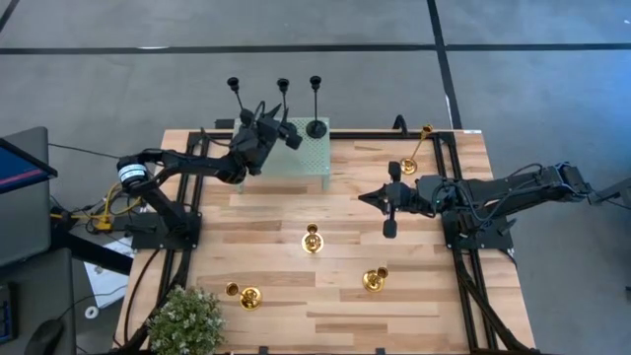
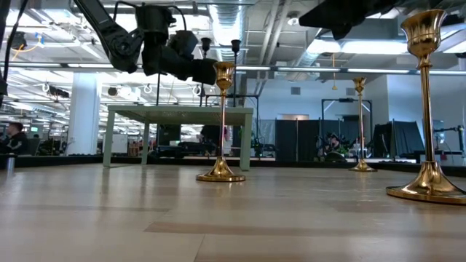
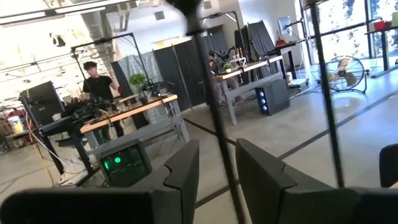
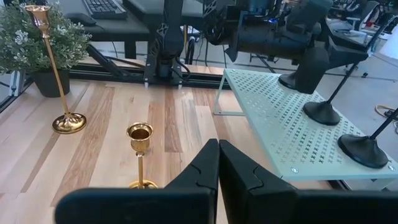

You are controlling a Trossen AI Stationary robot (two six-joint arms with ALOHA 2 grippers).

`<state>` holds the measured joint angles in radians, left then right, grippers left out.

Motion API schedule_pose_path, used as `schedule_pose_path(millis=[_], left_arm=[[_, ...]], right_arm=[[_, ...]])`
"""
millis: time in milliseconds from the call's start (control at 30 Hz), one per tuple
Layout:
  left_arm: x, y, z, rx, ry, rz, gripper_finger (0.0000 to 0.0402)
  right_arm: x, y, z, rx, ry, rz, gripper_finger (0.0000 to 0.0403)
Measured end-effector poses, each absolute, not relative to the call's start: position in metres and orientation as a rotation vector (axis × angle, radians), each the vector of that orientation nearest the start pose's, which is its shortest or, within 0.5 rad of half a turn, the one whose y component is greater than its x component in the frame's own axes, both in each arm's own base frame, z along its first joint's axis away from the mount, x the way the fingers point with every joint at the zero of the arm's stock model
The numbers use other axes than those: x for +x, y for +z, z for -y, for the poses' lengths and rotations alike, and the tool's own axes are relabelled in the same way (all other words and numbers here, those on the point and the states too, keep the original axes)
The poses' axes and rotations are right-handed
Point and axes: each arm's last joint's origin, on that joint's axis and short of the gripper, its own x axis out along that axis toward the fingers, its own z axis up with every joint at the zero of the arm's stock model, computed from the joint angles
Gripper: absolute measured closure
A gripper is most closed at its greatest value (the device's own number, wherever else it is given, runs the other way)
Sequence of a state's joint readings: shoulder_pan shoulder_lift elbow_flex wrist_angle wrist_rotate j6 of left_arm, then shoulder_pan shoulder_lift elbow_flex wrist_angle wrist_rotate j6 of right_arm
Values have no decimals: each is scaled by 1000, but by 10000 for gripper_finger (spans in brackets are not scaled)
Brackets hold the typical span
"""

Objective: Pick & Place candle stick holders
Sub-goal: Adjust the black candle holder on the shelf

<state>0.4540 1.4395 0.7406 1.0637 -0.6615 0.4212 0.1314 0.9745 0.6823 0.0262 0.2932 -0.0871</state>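
**High view.** The left gripper (image 1: pixel 284 131) sits over the pale green perforated shelf (image 1: pixel 314 163) at the upper middle of the frame, in among the three black candle stick holders (image 1: pixel 315 106). The base of only one of them shows clearly; the gripper covers the other two bases. The four gold candle stick holders (image 1: pixel 312 240) stand scattered on the wooden table (image 1: pixel 276 212), three in the lower half and one tall one at the upper right. The right gripper (image 1: pixel 367 197) waits at centre right with its fingers pressed together, holding nothing.

**Low view.** Gold holders rise at the centre and at the right, shiny and slim with flared round feet. The left gripper (image 2: pixel 195 67) hangs at the upper left above the shelf (image 2: pixel 178 110).

**Left wrist view.** A thin matte black stem (image 3: pixel 214 121) runs up between the two fingers (image 3: pixel 186 171), which stand narrowly apart, with a gap on either side of it. Whether the stem is pinched lower down cannot be seen.

**Right wrist view.** The closed fingers (image 4: pixel 200 171) point to the right of a short gold holder (image 4: pixel 140 152). A tall one (image 4: pixel 55 74) stands at the upper left by a plant (image 4: pixel 22 40).

The step in hand looks like work on a black holder at the shelf. The next move calls either for closing squarely on the thin stem or for backing straight off it. The stem is top-heavy and would tip easily if it were nudged.
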Motion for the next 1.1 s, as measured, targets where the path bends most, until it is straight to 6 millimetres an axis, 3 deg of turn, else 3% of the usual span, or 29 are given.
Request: schedule_pose_path(millis=[300,600,1100], left_arm=[[253,287,-157,292,1139,193,308],[253,287,-156,296,1120,198,389],[255,287,-153,271,1092,215,386]], right_arm=[[214,282,-20,-145,-149,-286,403],[214,282,-20,-145,-149,-286,403],[214,282,-20,-145,-149,-286,403]])
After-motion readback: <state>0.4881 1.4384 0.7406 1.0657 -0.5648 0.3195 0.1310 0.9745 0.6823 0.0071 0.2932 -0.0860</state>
